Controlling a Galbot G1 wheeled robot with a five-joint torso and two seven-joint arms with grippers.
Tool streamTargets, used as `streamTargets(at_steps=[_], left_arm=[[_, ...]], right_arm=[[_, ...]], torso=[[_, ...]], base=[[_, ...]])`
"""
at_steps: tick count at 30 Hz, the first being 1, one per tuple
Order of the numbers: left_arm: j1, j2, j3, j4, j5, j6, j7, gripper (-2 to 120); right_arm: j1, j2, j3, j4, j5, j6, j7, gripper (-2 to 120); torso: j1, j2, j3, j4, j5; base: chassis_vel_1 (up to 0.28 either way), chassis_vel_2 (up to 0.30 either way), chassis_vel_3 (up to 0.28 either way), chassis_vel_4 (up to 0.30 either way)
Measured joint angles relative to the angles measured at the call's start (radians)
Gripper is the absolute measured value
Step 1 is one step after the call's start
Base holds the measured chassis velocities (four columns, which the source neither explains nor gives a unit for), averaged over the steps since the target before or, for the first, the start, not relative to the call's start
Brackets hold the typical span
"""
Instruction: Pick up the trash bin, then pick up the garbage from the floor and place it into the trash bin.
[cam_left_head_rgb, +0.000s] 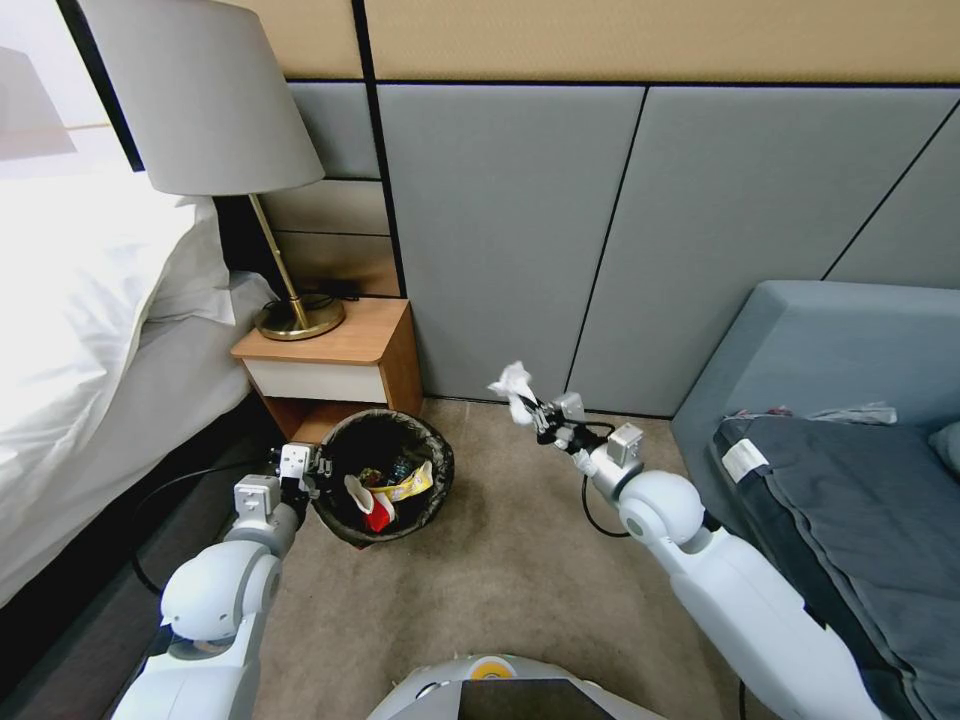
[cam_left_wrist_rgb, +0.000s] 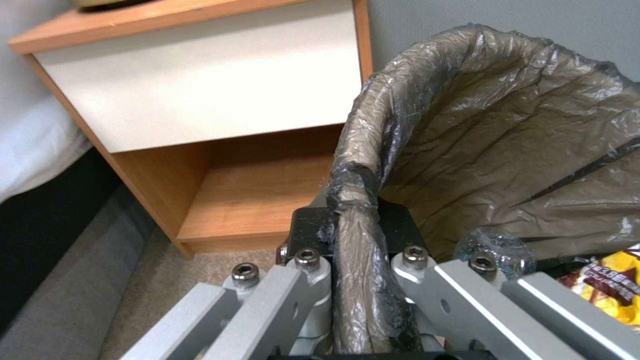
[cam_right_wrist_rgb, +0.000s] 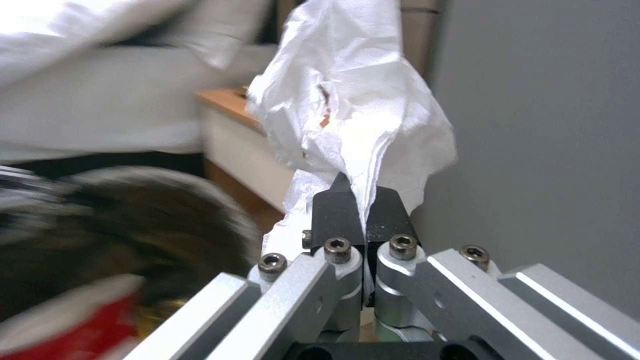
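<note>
Left gripper (cam_left_wrist_rgb: 357, 220) clamps the trash bin (cam_left_head_rgb: 345, 520) rim beside the nightstand (cam_left_head_rgb: 330, 365). Right gripper (cam_right_wrist_rgb: 360, 210) pinches white tissue (cam_right_wrist_rgb: 353, 105), held above the carpet, near the bin.

The right gripper (cam_right_wrist_rgb: 359, 212) pinches a crumpled white tissue (cam_right_wrist_rgb: 353, 105) at frame centre — the blurred trash bin (cam_right_wrist_rgb: 127, 220) lies lower left.

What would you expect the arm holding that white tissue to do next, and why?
Probably swing toward the trash bin. The right gripper pinches the white tissue in the air, off to the side of the bin, which the left gripper holds by its rim, with other wrappers already inside.
</note>
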Motion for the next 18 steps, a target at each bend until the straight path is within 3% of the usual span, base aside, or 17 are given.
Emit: streamTargets(at_steps=[7,18], left_arm=[[-0.002,0.002,0.004,0.000,0.000,0.005,-0.001,4],[0.000,0.007,0.001,0.001,0.001,0.008,-0.003,4]], right_arm=[[0.103,0.019,-0.179,0.022,0.029,-0.023,0.008,0],[0.134,0.037,-0.346,0.036,0.049,-0.050,0.045,0]], torso=[[0.000,0.000,0.000,0.0002,0.0000],[0.000,0.000,0.000,0.0000,0.0001]], base=[[0.000,0.000,0.000,0.000],[0.000,0.000,0.000,0.000]])
